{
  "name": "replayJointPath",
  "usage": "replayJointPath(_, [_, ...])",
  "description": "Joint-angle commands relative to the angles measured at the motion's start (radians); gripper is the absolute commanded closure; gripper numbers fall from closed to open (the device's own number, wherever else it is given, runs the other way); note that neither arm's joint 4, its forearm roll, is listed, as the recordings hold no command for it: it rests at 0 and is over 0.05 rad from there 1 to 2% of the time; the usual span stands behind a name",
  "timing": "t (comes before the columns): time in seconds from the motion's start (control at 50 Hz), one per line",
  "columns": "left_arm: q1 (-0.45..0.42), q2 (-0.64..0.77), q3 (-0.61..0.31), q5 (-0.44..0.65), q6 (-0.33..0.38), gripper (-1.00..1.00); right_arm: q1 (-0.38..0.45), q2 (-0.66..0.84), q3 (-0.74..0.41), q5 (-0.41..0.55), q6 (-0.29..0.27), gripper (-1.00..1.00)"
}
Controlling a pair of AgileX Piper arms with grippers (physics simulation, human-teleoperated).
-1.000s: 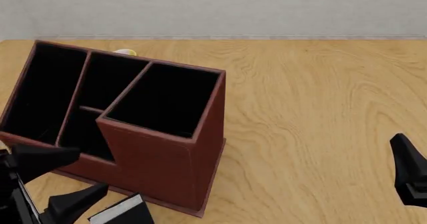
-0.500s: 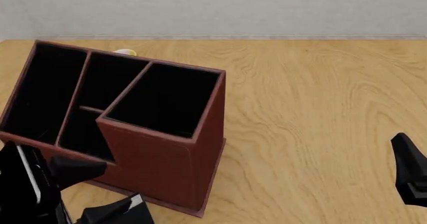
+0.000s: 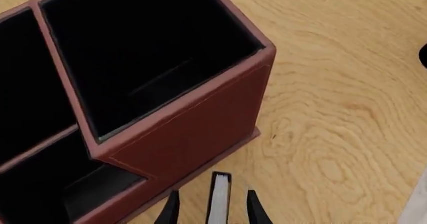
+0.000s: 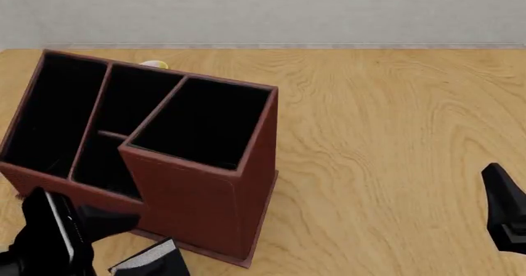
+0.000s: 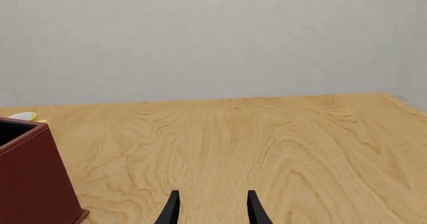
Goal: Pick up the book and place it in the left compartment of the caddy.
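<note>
The caddy point(image 4: 197, 202) is a reddish-brown box with black sections, standing on the left of the table. Its left compartment point(image 4: 53, 113) is the long slot at its lower end. The small black book point(image 4: 152, 260) with white page edges sits just in front of the caddy's near wall. In the left wrist view the book point(image 3: 219, 204) shows edge-on. My left gripper point(image 3: 213, 194) is open and straddles it, with a gap on each side. Low at the right edge, my right gripper point(image 4: 503, 208) stands open and holds nothing; the right wrist view shows its fingers point(image 5: 172, 206) over bare wood.
A small yellow-and-white object point(image 4: 154, 64) peeks out behind the caddy's far wall. The caddy's tall square section point(image 3: 147, 49) rises close beside my left gripper. A grey wall point(image 4: 263, 11) bounds the table's far edge.
My left arm has swung in over the bottom-left corner and its fingers have come down on either side of the book. The book, the caddy and the right arm have not moved.
</note>
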Motion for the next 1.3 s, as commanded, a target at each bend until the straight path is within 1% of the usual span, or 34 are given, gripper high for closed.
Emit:
replayJointPath(0.02, [-0.004,0.032,0.037,-0.03,0.006,-1.0,0.002,0.005,0.001,-0.004,-0.002,-1.0])
replayJointPath(0.24, [-0.008,0.038,0.058,-0.035,0.009,-1.0,0.004,0.019,0.001,-0.015,-0.005,-1.0])
replayJointPath(0.36, [-0.017,0.041,0.058,-0.035,-0.003,-1.0,0.003,0.018,0.0,-0.013,-0.003,-1.0])
replayJointPath(0.54, [-0.022,0.056,0.079,-0.06,-0.007,-1.0,0.002,0.011,0.001,-0.008,0.0,-1.0])
replayJointPath(0.92, [-0.02,0.073,0.097,-0.08,0.012,-1.0,0.001,0.012,0.001,-0.011,0.002,-1.0])
replayJointPath(1.0, [-0.013,0.085,0.114,-0.102,0.019,-1.0,0.001,0.011,0.001,-0.01,0.004,-1.0])
replayJointPath(1.3, [-0.001,0.09,0.12,-0.105,0.042,-1.0,-0.003,0.006,0.0,-0.006,0.009,-1.0])
